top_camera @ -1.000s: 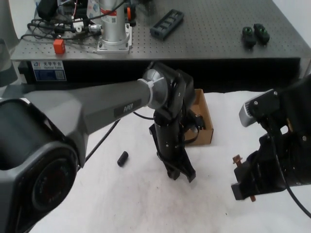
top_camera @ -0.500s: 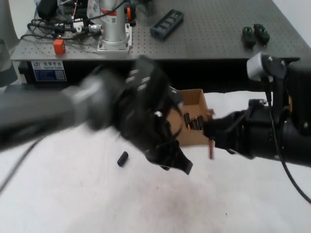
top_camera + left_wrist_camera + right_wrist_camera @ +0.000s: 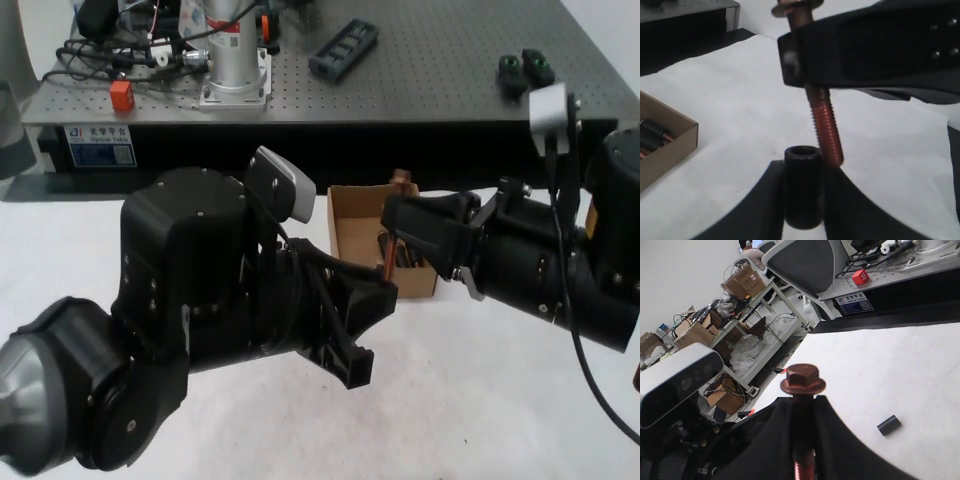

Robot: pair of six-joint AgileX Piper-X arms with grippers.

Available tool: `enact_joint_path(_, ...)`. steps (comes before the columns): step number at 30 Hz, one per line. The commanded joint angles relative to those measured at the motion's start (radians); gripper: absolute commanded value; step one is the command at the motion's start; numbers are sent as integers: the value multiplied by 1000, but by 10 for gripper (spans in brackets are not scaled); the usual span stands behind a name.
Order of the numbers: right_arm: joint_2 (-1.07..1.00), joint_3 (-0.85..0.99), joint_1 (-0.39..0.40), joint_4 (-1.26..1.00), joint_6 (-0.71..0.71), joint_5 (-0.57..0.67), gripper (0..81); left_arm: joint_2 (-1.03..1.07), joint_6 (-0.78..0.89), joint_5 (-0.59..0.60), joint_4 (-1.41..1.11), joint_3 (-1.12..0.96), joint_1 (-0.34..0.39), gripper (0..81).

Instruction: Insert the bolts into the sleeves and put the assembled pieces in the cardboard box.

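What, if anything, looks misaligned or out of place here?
The bolt leans, and its tip sits beside the mouth of the upright sleeve rather than over it, so it looks misaligned for insertion. A second sleeve lies loose on the white cloth.

A white cloth (image 3: 470, 400) covers the near surface. Behind it sits a grey metal board (image 3: 430, 80) full of tiny holes. On the board stands a shiny silver post (image 3: 235, 50). Near the post lies a small orange block (image 3: 121, 95), close to a bunch of black wires (image 3: 100, 50). A black tray (image 3: 343, 48) with a row of slots lies further along the board. Two little black things with green tops (image 3: 513, 72) sit side by side near the far end. A white and blue label (image 3: 98, 133) is stuck on the dark front under the board. Off in the room there is a grey chair (image 3: 800, 260), and a white rack (image 3: 747, 325) with brown boxes and plastic bags.
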State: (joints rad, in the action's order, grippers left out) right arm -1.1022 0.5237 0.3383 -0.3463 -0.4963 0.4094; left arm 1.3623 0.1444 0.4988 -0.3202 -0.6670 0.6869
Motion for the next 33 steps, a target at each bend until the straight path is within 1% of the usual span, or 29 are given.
enact_joint_path(1, -1, 1, 2, -17, -5, 5, 27, -12, 12, 15, -27, -5, 0, 7)
enact_joint_path(5, -1, 1, 2, -15, -5, 5, 27, -12, 12, 44, -27, -5, 0, 7)
enact_joint_path(8, -1, 1, 2, -70, -5, 5, 27, -12, 12, 46, -27, -5, 0, 7)
enact_joint_path(11, -1, 1, 0, -89, -5, -64, 27, -12, 12, 46, -27, -5, 0, 7)
enact_joint_path(19, -1, 1, 0, 3, -5, -74, 27, -12, 29, 30, -27, -5, 0, 7)
enact_joint_path(23, -1, 1, 2, 6, -5, -28, 27, -12, 31, -2, -27, -5, 0, 7)
enact_joint_path(29, -1, 1, 2, 63, -5, 0, 27, -12, 43, -2, -109, -5, 0, 7)
enact_joint_path(33, -1, 1, 2, 78, -5, 44, 24, -12, 43, -52, -146, -5, 0, 7)
